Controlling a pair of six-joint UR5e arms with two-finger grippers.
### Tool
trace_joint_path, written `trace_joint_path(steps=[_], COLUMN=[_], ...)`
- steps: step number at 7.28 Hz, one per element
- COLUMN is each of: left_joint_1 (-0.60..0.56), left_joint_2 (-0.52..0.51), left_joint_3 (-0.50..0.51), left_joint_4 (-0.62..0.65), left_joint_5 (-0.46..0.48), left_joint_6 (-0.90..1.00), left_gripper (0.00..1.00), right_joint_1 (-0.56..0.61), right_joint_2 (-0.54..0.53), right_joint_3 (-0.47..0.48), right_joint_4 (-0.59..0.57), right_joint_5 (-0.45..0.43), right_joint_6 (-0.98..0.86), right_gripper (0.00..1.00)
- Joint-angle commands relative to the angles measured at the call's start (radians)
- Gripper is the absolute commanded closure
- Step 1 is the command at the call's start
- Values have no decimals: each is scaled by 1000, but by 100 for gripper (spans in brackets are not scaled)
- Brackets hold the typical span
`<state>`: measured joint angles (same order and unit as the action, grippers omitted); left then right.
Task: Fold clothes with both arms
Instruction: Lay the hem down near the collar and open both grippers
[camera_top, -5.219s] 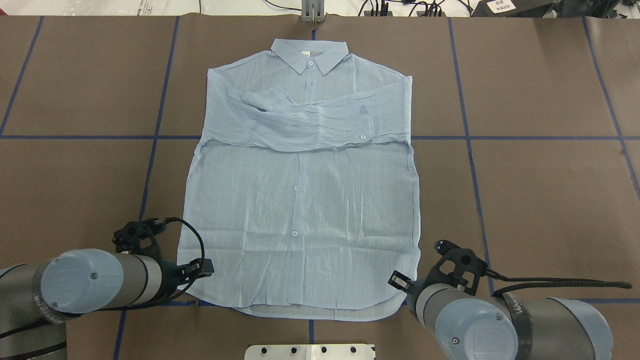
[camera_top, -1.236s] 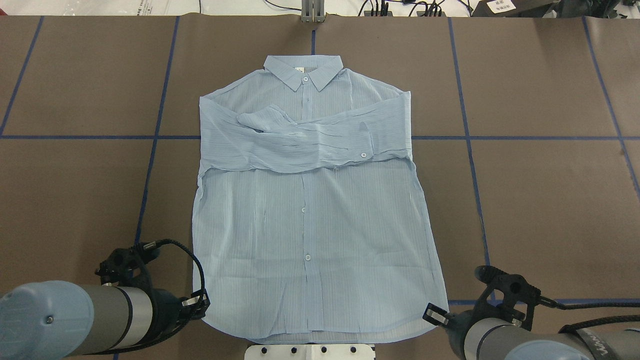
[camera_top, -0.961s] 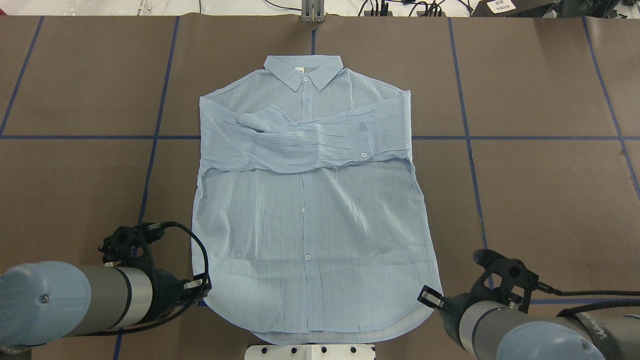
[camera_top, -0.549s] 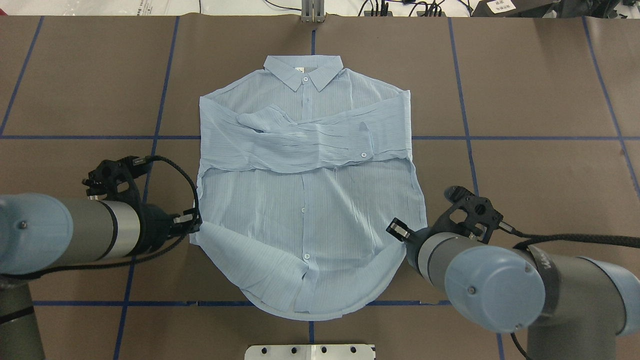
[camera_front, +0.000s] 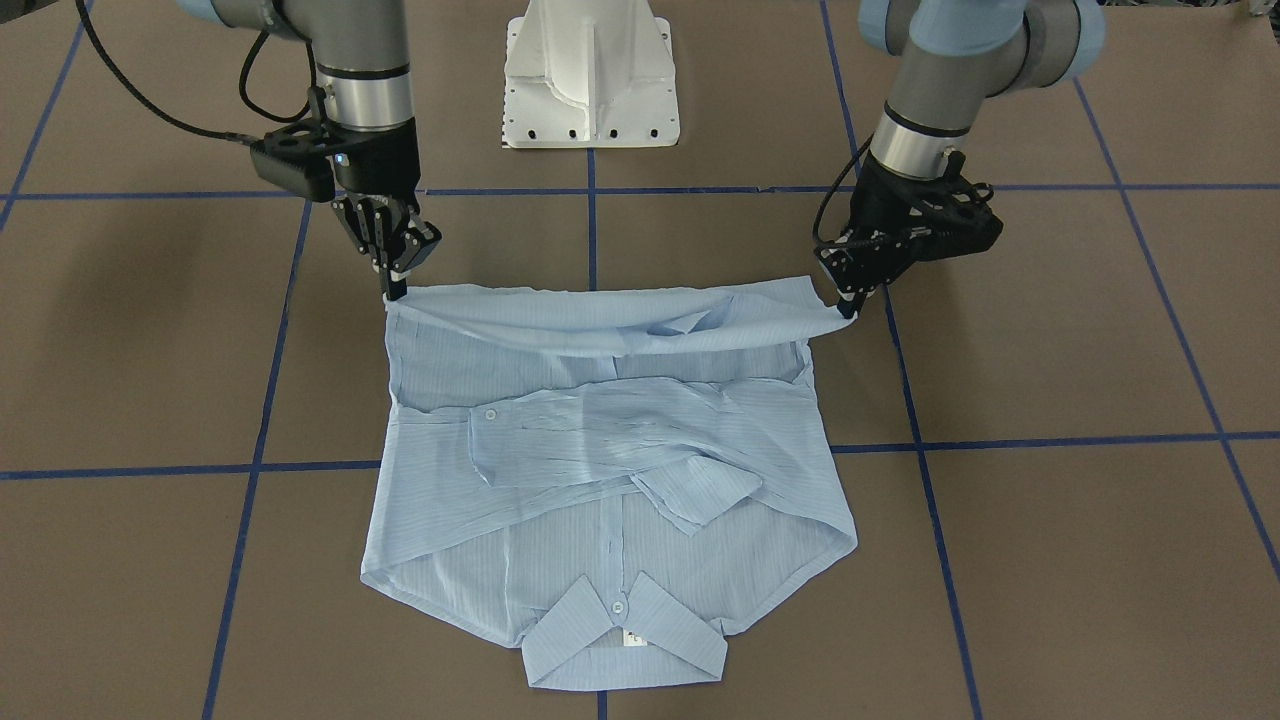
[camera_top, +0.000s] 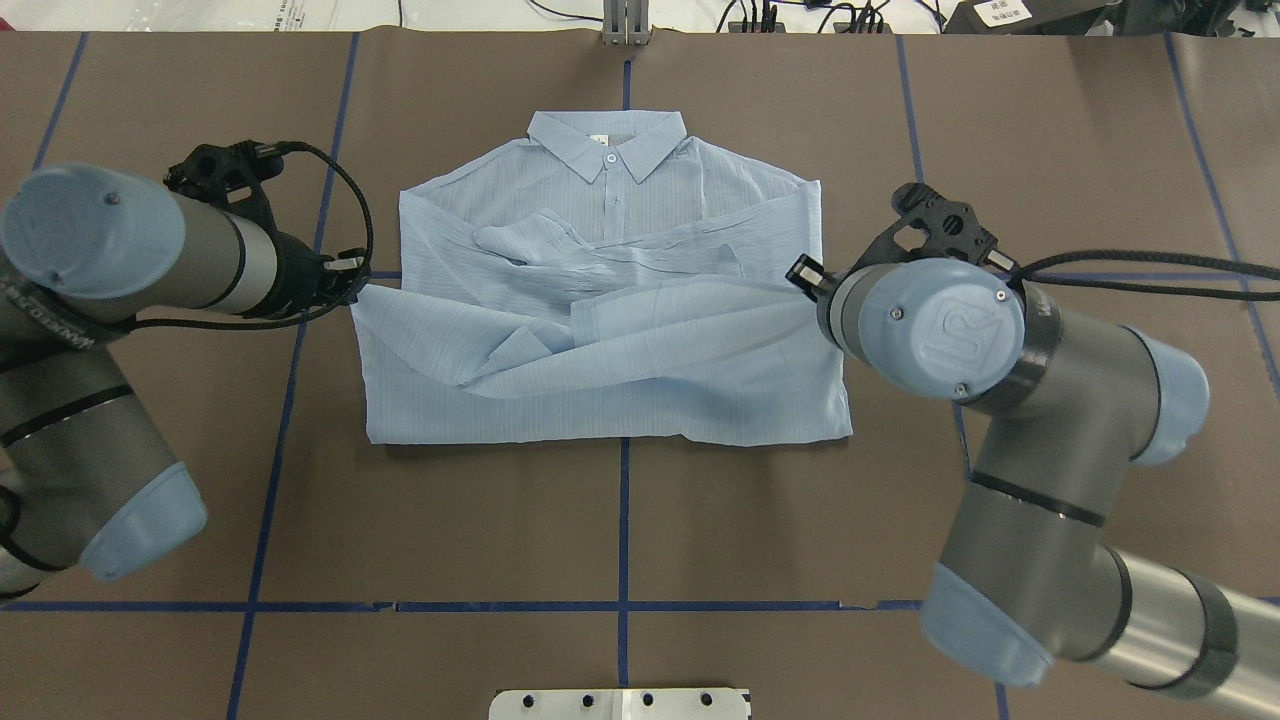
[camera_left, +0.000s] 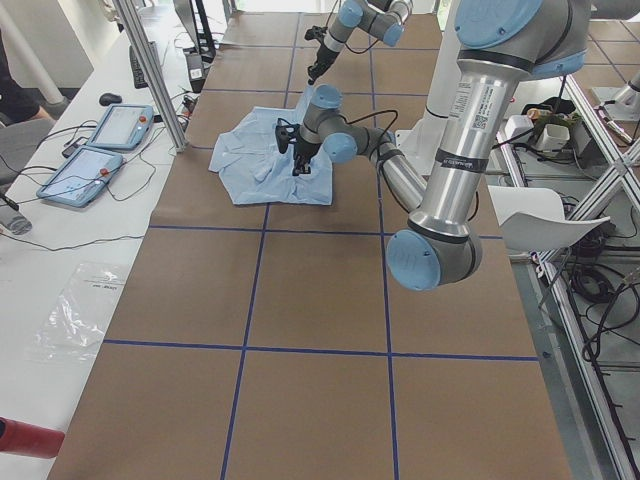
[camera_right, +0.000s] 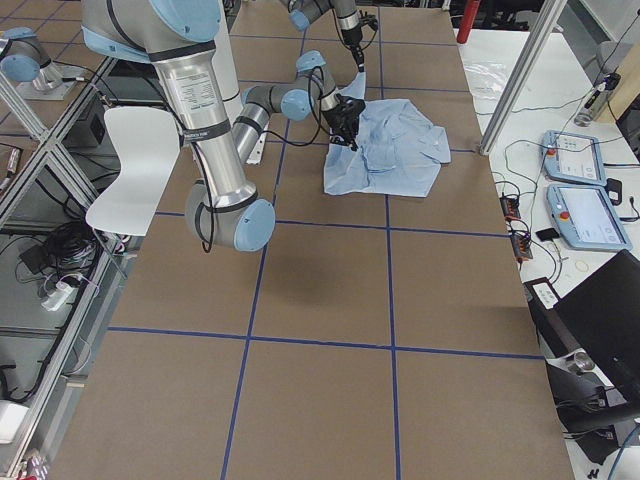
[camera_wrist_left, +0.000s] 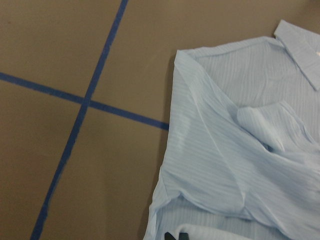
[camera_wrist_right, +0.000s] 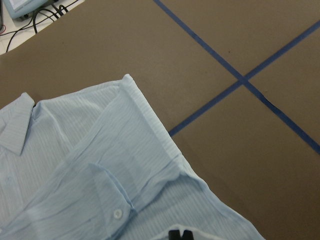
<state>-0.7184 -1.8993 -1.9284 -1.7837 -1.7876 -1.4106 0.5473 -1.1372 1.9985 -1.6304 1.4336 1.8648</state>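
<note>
- The shirt (camera_top: 610, 400), mid-counter (camera_top: 620, 530), shows a new crease (camera_top: 610, 440) facing the near edge, where the hem (camera_front: 600, 310) just lay.
- The left end effector (camera_front: 848, 303) and right end effector (camera_front: 393, 283) clamp the hem corners over the sleeves (camera_top: 620, 265).
- Farther, the collar (camera_top: 607, 140) lies uncovered: the half-fold seems almost done.

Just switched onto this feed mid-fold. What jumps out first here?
The light blue shirt lies in the middle of the table, its lower half doubled up toward the collar. The left gripper and right gripper each pinch one hem corner, holding that edge stretched between them.
</note>
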Motion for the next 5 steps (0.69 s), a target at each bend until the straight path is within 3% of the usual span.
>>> trace_joint_path(steps=[1,2,5], left_joint_1=[-48,-49,-81], left_joint_2=[-99,-125,-144], left_joint_3=[145,214,375], left_joint_4=[-5,-47,-216], left_joint_5=[-18,-16,-16], left_joint_6=[7,7,5], left_gripper=[100,100,100], right_joint_1=[104,112,178], right_joint_2=[70,147,268], right_joint_3=[-224,-363,-600], right_joint_4=[166,226,311], right_joint_5=[8,8,44], right_joint_6=[-7,-6,-19], right_gripper=[100,100,100])
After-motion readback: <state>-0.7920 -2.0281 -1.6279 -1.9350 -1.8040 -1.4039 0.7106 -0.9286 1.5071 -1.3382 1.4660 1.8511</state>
